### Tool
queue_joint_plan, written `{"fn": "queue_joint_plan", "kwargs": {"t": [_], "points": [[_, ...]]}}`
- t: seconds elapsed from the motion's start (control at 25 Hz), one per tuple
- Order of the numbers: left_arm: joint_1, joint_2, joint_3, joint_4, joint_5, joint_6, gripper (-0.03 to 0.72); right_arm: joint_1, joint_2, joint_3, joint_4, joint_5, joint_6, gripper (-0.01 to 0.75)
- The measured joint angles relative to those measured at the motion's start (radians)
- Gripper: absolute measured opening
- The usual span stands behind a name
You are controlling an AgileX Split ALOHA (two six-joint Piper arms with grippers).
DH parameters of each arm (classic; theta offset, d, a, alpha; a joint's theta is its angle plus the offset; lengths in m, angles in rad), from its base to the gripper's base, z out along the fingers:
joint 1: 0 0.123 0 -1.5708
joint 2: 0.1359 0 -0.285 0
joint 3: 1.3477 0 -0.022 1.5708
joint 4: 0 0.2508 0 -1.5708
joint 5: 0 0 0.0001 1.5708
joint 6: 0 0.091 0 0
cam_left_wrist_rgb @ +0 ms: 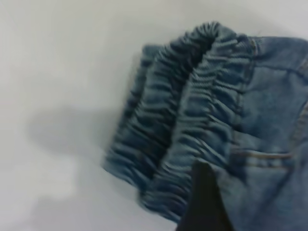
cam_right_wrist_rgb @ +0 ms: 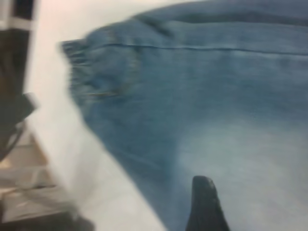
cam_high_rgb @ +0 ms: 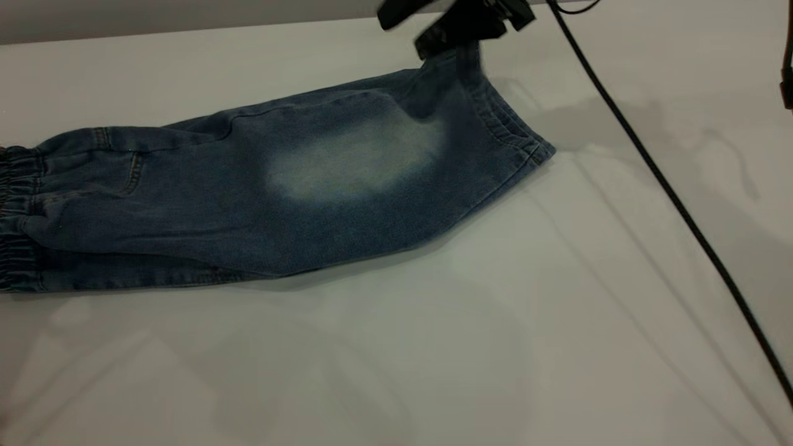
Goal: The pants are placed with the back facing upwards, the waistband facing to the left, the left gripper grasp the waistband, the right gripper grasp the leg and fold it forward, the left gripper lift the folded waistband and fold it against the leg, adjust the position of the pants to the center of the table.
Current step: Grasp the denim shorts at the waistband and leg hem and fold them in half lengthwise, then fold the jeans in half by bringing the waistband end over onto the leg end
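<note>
We saw the pants [cam_high_rgb: 279, 198] lying across the white tabletop [cam_high_rgb: 495, 347], already folded lengthwise so that one leg lay over the other, with the waistband [cam_high_rgb: 15, 217] at the far left edge of the exterior view. The leg [cam_high_rgb: 372, 161] with the pale oval patch faced up, its hem pointing right.

The right end effector [cam_high_rgb: 455, 46] was at the far corner of that hem, open and hovering above the denim; it was not holding the leg. Only one dark finger [cam_right_wrist_rgb: 206, 204] showed in its wrist view, over the pale patch.

The left end effector [cam_left_wrist_rgb: 204, 202] was at the gathered waistband [cam_left_wrist_rgb: 187, 120], where two ruffled layers lay stacked. We could not tell whether it was gripping. We judged the waistband-to-leg fold was not yet done.
</note>
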Motion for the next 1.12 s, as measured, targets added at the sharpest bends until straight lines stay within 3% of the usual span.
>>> {"fn": "queue_joint_plan", "kwargs": {"t": [0.2,0.32,0.52,0.76,1.12], "points": [[0.000,0.000,-0.037,0.000,-0.137,0.242,0.461,0.000,-0.002,0.000,0.185,0.113,-0.182,0.420],[0.000,0.000,-0.056,0.000,-0.219,0.346,0.461,0.000,-0.007,0.000,0.285,0.117,-0.269,0.470],[0.044,0.001,-0.063,0.000,-0.215,0.369,0.461,0.012,-0.016,0.000,0.335,0.119,-0.292,0.562],[0.189,0.001,-0.063,0.000,-0.043,0.369,0.461,0.020,-0.025,0.000,0.333,0.118,-0.306,0.584],[0.367,0.001,-0.063,0.006,0.388,0.368,0.436,0.020,-0.032,0.000,0.333,0.118,-0.310,0.584]]}}
